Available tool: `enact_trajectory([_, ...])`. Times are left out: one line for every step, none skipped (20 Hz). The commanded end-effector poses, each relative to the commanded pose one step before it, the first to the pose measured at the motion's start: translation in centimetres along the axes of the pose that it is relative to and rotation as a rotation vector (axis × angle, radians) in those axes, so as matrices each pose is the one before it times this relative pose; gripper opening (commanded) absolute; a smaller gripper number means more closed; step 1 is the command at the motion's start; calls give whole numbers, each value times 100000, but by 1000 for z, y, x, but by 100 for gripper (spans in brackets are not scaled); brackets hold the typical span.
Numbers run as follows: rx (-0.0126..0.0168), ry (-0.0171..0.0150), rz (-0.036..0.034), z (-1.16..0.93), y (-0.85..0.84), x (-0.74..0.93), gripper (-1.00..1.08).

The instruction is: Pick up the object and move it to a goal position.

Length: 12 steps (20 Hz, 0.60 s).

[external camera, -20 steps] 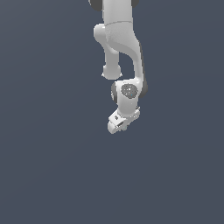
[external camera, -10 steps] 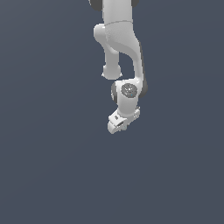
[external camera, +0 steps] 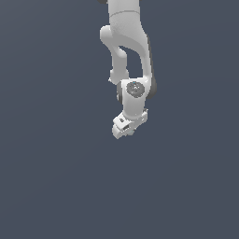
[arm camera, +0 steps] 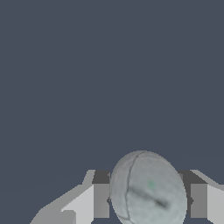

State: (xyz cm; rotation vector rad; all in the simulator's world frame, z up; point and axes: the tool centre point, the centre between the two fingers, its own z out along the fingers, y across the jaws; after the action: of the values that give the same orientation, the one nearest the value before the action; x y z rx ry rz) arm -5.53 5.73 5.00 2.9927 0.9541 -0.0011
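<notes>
In the wrist view the pale grey-blue ball [arm camera: 148, 186] sits between my two fingers [arm camera: 101, 200], which press against its sides. My gripper [arm camera: 149, 205] is shut on the ball. In the exterior view the white arm hangs down from the top, and the gripper [external camera: 122, 130] is at the middle of the picture, over the plain dark grey ground. The ball is hidden behind the gripper there.
Only the flat dark grey ground [external camera: 56, 177] shows around the arm in both views. No other objects, containers or edges are in sight.
The gripper has shifted slightly upward and toward the exterior view's left over the last second. The arm's links have moved too.
</notes>
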Motion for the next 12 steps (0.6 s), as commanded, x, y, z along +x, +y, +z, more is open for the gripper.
enact_trajectory([-82, 77, 23, -1378, 274, -606, -100])
enact_trajectory([0, 0, 0, -634, 116, -295, -100])
enact_trajectory([0, 0, 0, -680, 124, -315, -100])
enact_trajectory([-38, -43, -38, -717, 111, -322, -100])
enact_trajectory([0, 0, 0, -774, 140, -356, -100])
enact_trajectory([0, 0, 0, -823, 148, -377, -100])
enact_trajectory([0, 0, 0, -868, 155, -396, -100])
enact_trajectory([0, 0, 0, -884, 157, -401, -100])
enact_trajectory([0, 0, 0, -891, 157, -402, -100])
enact_trajectory([0, 0, 0, -899, 158, -403, -100])
enact_trajectory([53, 21, -39, -902, 148, -397, -100])
enact_trajectory([0, 0, 0, -918, 159, -407, -100])
